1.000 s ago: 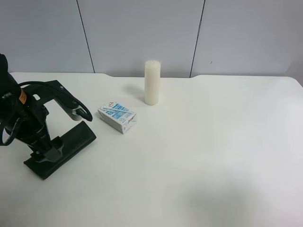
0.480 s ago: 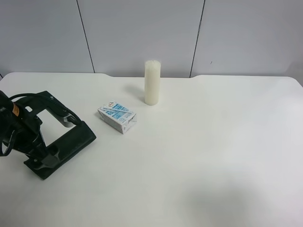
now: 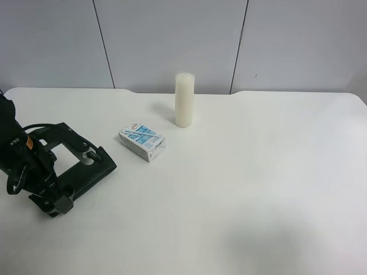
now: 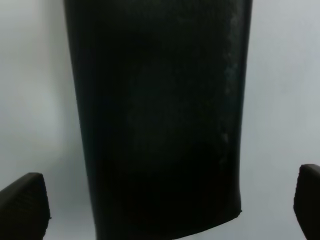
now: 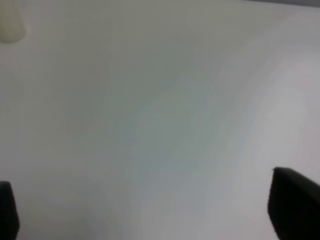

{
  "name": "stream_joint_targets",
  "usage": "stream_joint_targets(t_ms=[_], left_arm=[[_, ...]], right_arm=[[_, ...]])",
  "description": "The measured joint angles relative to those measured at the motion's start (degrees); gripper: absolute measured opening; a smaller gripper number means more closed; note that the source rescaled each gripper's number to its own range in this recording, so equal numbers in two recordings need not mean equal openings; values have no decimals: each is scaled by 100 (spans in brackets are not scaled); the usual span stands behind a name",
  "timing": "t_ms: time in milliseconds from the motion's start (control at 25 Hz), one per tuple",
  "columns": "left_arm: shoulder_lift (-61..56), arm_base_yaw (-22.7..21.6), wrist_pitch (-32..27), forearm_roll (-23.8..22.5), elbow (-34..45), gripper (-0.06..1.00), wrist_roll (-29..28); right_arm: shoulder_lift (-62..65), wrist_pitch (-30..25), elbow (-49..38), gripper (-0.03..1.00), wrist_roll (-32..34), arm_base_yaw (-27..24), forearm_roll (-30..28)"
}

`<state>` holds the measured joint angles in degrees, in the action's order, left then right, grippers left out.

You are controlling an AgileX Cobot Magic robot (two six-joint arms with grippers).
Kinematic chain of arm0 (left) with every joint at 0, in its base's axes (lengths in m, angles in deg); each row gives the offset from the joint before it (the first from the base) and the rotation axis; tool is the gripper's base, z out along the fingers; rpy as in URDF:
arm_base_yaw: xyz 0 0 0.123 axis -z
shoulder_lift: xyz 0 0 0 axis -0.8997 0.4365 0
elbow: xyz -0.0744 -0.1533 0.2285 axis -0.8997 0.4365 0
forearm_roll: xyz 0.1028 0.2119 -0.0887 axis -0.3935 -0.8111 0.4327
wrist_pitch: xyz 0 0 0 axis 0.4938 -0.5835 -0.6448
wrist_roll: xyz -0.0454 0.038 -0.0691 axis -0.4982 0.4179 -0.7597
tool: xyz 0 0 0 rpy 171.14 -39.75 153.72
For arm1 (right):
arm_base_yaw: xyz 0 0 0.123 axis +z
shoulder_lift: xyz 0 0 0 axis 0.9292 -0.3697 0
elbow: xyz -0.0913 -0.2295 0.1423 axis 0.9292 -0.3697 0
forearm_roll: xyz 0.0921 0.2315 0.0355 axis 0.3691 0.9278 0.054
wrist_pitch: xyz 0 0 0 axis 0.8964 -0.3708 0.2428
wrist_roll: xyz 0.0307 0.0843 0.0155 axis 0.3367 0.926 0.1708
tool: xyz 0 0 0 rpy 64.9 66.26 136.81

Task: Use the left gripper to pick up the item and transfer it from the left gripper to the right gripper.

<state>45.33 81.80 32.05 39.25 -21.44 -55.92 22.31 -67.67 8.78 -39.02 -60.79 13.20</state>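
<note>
Dark green pouch [image 3: 92, 168] lies flat on the white table [image 3: 258, 172], near the exterior high view's left edge, long axis running diagonally; the left gripper [image 3: 73, 179] hangs low over it, jaws spread wide, one fingertip [image 4: 22, 210] on either side of the pouch [image 4: 160, 120] w/ bare table showing between pad and fabric, so no pinch.

Small blue-white carton [image 3: 142, 143] sits just beside the pouch's far end, apart from it; white candle [image 3: 183, 100] stands upright behind the carton.

Right gripper [image 5: 150, 207] is out of the exterior view; its wrist cam shows jaws spread wide over bare table, nothing between them; blurred candle base [image 5: 10, 25] at the frame corner.
</note>
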Motion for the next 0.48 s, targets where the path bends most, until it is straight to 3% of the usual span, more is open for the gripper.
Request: stream_joint_targets(t_ms=[480], left_arm=[[605, 0, 229, 14, -5, 100, 0]], right_arm=[[0, 0, 0, 100, 0, 0, 0]])
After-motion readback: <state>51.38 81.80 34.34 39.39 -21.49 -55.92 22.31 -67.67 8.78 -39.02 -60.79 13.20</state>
